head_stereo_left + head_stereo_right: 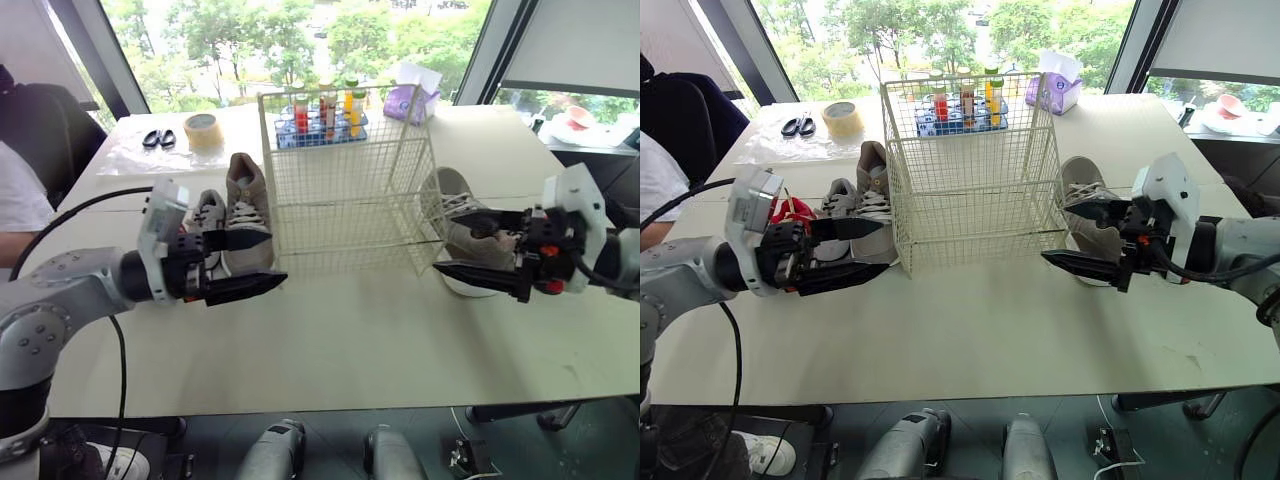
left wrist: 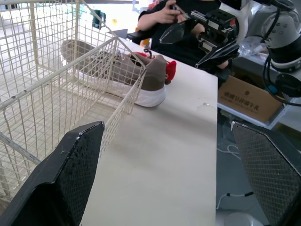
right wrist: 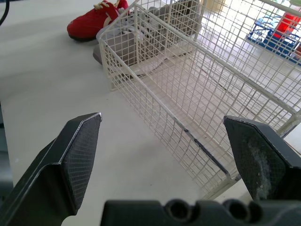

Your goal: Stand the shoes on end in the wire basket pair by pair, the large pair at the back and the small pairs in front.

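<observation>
The left tool (image 1: 272, 260) is being held wide open and empty, the grey laced sneaker (image 1: 245, 195) lying near-to-far just beyond it.

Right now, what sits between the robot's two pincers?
The wire basket stands between the left pincer and the right pincer; the right eye view shows it.

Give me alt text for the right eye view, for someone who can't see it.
An empty wire basket stands on a table between two open grippers: the left gripper beside grey shoes and a red shoe, the right gripper beside a lone shoe. Behind are a tape roll, scissors and a rack of bottles.
</observation>
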Tool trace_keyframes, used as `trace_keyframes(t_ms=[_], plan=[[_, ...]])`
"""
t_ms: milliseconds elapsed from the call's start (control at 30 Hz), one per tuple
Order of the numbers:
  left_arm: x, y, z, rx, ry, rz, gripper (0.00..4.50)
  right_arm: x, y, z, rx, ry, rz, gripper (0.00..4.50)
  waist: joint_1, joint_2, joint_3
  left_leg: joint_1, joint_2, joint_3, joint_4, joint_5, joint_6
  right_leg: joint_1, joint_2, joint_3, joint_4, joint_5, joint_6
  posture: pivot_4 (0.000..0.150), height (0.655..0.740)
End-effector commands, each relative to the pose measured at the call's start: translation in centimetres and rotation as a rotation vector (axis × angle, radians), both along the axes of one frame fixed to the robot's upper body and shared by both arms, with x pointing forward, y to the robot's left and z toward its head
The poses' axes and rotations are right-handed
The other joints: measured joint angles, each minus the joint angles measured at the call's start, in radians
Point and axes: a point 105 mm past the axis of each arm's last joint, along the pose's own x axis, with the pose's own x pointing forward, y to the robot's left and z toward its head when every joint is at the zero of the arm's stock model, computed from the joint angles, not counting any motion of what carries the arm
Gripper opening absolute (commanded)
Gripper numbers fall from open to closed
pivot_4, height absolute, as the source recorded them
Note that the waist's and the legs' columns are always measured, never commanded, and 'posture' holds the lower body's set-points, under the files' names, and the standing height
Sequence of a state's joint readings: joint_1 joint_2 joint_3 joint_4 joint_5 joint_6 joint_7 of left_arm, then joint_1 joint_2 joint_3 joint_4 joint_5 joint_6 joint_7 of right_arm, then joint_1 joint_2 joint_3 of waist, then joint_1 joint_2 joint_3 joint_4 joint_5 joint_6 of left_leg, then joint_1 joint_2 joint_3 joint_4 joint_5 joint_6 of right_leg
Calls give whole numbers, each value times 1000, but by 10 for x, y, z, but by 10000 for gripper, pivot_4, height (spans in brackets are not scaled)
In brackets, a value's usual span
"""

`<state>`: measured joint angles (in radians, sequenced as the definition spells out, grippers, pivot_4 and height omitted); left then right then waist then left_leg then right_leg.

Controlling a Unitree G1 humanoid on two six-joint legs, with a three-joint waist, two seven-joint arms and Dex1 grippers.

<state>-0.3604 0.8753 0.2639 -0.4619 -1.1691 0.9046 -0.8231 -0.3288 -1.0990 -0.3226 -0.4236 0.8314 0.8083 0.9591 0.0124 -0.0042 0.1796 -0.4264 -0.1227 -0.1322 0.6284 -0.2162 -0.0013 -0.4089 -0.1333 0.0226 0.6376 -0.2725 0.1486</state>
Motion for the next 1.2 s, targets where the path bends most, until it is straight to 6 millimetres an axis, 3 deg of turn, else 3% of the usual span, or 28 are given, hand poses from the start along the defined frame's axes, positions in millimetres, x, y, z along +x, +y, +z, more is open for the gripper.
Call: trace_keyframes(t_ms=[33, 533, 767, 1033, 1133, 1200], plan=[[-3, 5, 16, -9, -64, -1, 44639, -1, 4, 8, -49, -52, 42, 45000, -1, 0, 0, 0, 0, 0, 0, 0, 0, 0, 0, 0, 0, 0, 0, 1500, 7400], [0, -3, 17, -15, -83, -10, 44639, 23, 22, -1, -227, -159, 110, 45000, -1, 0, 0, 0, 0, 0, 0, 0, 0, 0, 0, 0, 0, 1, 2, 1500, 7400], [1, -8, 17, -19, -88, -18, 44639, 49, 35, -29, -434, -218, 146, 45000, -4, 0, 0, 0, 0, 0, 0, 0, 0, -1, 1, 0, 0, 2, 3, 1500, 7400], [1, -11, 16, -16, -98, -7, 44639, 65, 44, -42, -484, -205, 116, 45000, -4, 0, 0, 0, 0, 0, 0, 0, -1, -1, 2, 0, 1, 2, 3, 1500, 7400], [1, -11, 17, -17, -102, -4, 45000, 67, 46, -42, -485, -201, 107, 35700, -3, 0, 0, 0, 0, 0, 0, 0, -1, -1, 2, 0, 1, 2, 3, 1500, 7400], [2, -12, 17, -18, -104, -3, 45000, 68, 46, -42, -491, -198, 101, 25869, -3, 0, 0, 0, 0, 0, 0, 0, -1, -1, 2, 0, 1, 2, 3, 1500, 7400]])
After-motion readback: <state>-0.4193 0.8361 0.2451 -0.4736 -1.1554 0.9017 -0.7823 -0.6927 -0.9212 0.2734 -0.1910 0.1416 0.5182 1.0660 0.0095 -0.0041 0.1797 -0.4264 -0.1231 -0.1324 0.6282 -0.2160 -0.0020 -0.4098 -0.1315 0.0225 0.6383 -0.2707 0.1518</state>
